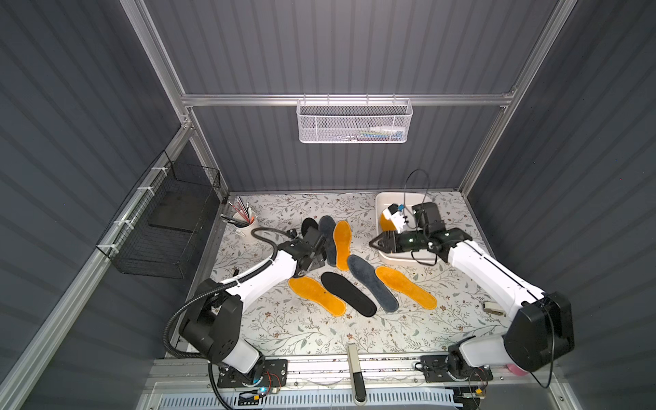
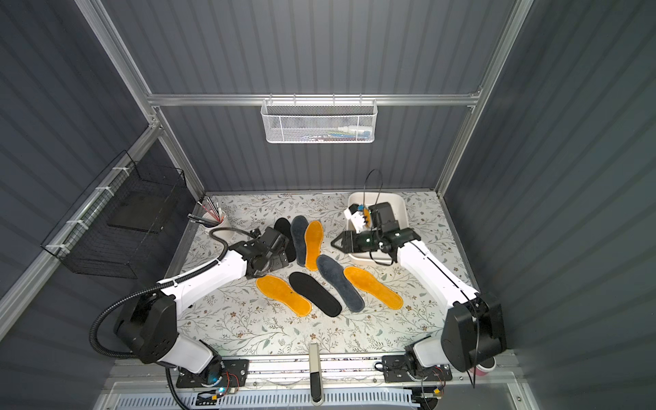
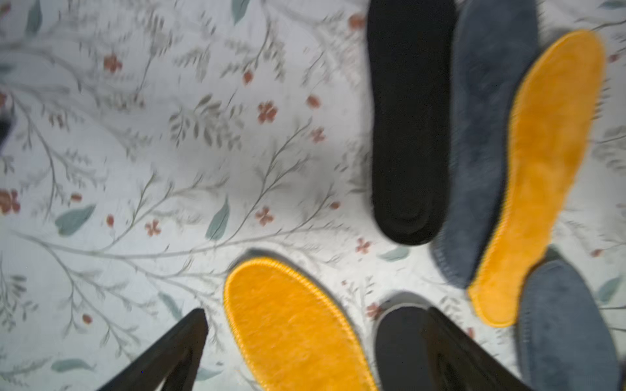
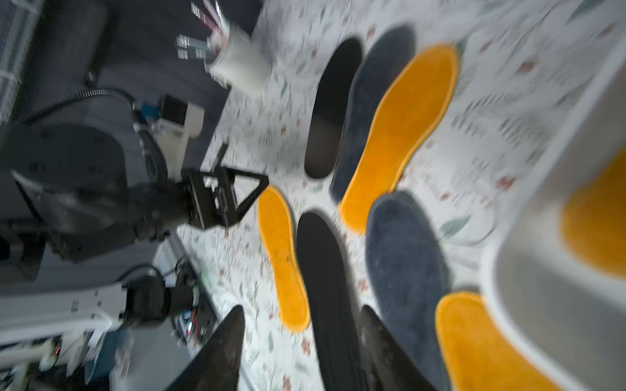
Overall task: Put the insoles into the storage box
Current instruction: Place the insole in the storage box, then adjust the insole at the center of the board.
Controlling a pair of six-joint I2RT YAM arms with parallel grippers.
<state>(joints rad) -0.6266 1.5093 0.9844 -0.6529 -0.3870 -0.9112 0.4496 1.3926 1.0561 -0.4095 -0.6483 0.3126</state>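
Apparently four orange insoles (image 1: 317, 295) (image 1: 405, 287) (image 1: 343, 245) (image 1: 387, 223); two black (image 1: 348, 294) (image 1: 308, 224); two grey (image 1: 372, 284) (image 1: 328, 230); one storage box (image 1: 390, 198).

Orange insoles (image 1: 316, 295): fuzzy pile with a stitched rim, matt; we see the nap best in the left wrist view.
Black insoles (image 1: 348, 294): smooth, matt.
Grey insoles (image 1: 372, 284): fuzzy dark pile, matt.
Storage box (image 1: 401, 258): white plastic, smooth, with slight sheen.
Table cover (image 1: 301, 333): matt floral-printed sheet; we cannot tell cloth from paper.
Mesh basket (image 1: 355, 124): white perforated metal.
Wire basket (image 1: 159, 241): thin black wire.
Frame rails (image 1: 248, 100): bare metal, which we read as brushed.
Arm shells (image 1: 262, 280): glossy white plastic.
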